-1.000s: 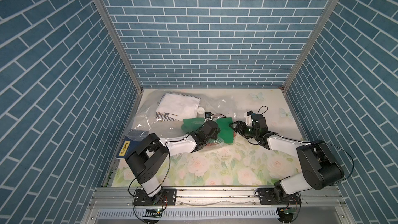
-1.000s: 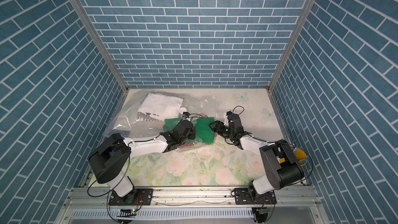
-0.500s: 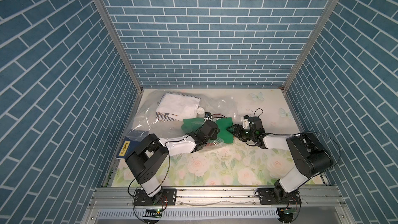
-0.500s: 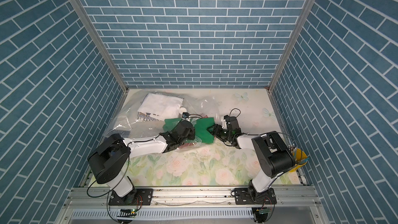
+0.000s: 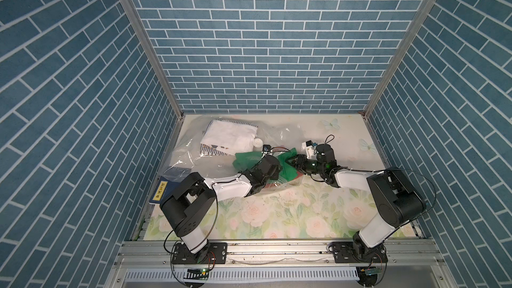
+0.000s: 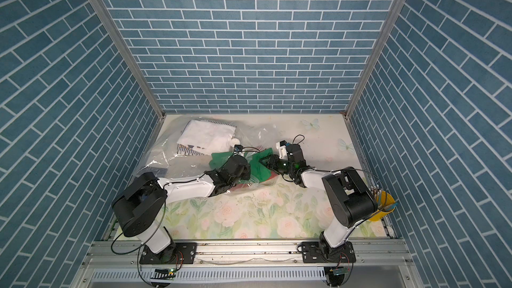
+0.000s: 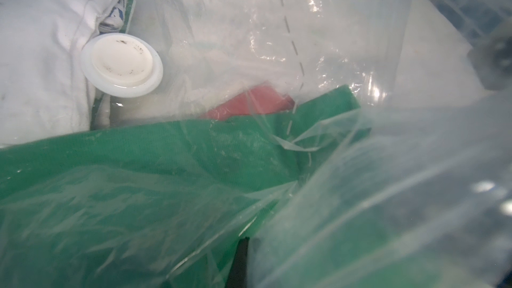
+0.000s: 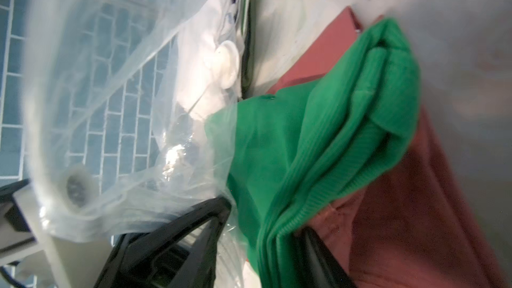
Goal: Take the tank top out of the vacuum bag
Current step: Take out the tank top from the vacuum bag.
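Slid further into the bag mouth since a second ago, right gripper (image 8: pixel 263 234) half-closed around the green tank top (image 8: pixel 318 134) poking from the vacuum bag (image 5: pixel 221 159) near centre, left gripper (image 5: pixel 273 166) at nine o'clock pinched shut on plastic, probably anchoring it.

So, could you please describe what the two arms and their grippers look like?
Both arms have black joint housings and white link covers, with thin black cables looping from their bases. The left gripper and right gripper are black; a small white camera block sits by the right wrist.

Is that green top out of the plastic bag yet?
Partly. In the right wrist view the green top has one end bare while clear bag film covers its other end.
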`<act>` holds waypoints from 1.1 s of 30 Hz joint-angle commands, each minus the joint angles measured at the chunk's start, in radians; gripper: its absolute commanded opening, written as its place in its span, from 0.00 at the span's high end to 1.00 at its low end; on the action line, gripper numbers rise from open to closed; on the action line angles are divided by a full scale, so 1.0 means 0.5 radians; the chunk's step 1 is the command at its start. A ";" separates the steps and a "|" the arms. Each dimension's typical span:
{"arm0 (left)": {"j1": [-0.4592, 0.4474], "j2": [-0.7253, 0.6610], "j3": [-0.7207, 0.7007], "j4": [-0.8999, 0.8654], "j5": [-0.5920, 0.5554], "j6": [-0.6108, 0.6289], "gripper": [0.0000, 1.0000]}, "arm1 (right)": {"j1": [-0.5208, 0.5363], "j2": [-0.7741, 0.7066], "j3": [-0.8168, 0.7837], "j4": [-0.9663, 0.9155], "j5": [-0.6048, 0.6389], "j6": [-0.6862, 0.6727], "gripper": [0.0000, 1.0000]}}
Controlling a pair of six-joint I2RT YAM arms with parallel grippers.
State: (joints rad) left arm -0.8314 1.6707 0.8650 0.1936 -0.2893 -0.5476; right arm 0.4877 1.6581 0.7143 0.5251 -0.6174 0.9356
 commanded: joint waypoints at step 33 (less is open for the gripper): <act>0.015 -0.042 -0.023 -0.018 -0.018 -0.035 0.97 | 0.061 0.244 0.240 -0.306 0.195 -0.346 0.42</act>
State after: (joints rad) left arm -0.8314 1.6707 0.8650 0.1936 -0.2867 -0.5617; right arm 0.5110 1.7641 0.8253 0.3744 -0.5484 0.8085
